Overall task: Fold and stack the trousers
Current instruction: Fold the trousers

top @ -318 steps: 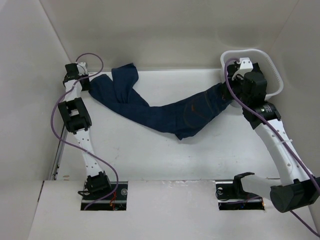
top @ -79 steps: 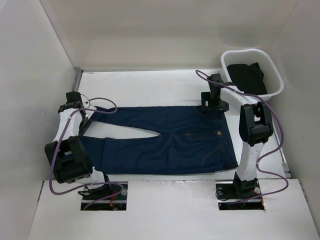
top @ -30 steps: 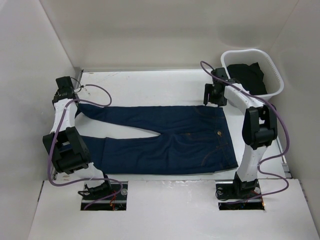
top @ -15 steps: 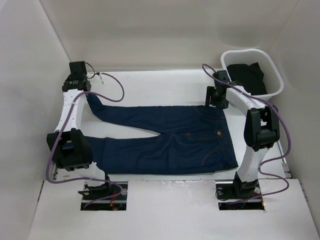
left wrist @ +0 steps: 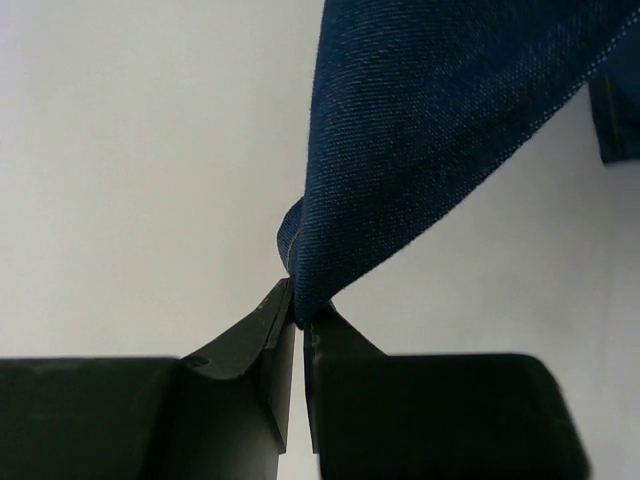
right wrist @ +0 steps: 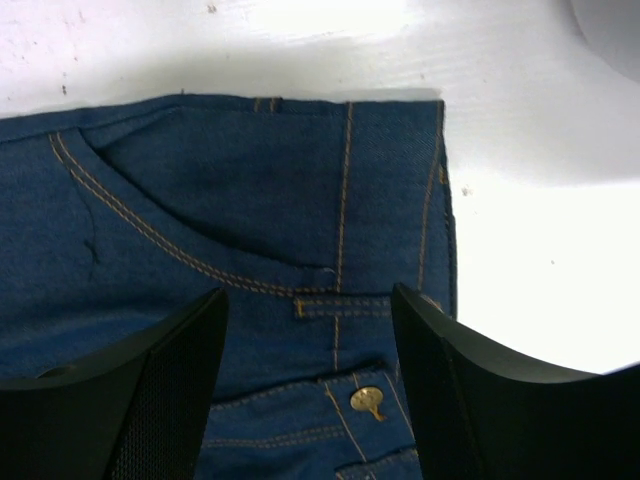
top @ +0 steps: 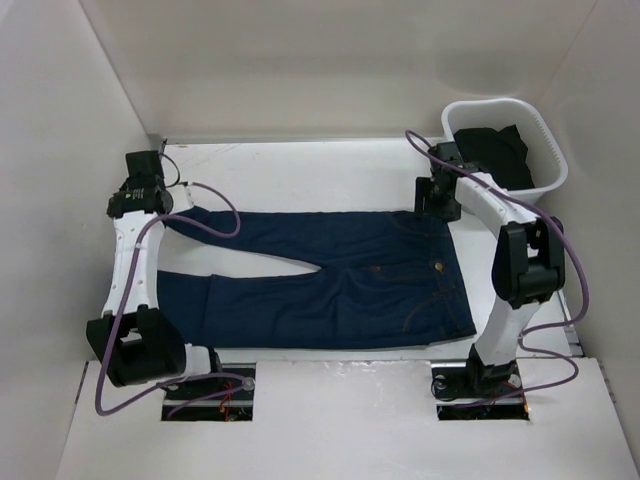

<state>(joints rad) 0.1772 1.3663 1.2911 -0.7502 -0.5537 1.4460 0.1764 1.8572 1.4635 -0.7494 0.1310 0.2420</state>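
Two jobs: my left pincer (left wrist: 300, 318) pinches the far-leg hem of the trousers (top: 330, 285), ready for folding; my right pincer (right wrist: 308, 310) gapes above their waistband. They lie flat on the worktop (top: 300, 170).

Open desk (top: 300, 175) runs as a broad band between the far edge of the trousers (top: 340, 290) and the back wall (top: 320, 70). A narrower bare wedge lies between the two legs (widening leftward). The white basket (top: 556, 155) blocks the far right corner, with the right arm (top: 520, 265) rising along the desk's right edge. The left arm (top: 135, 265) and its purple cable (top: 215, 200) crowd the strip beside the left wall (top: 60, 200). The right gripper (right wrist: 307, 295) hangs, jaws apart, over the trousers' far right corner. The left gripper (left wrist: 298, 310), jaws pinched on a raised hem, fills the far left.
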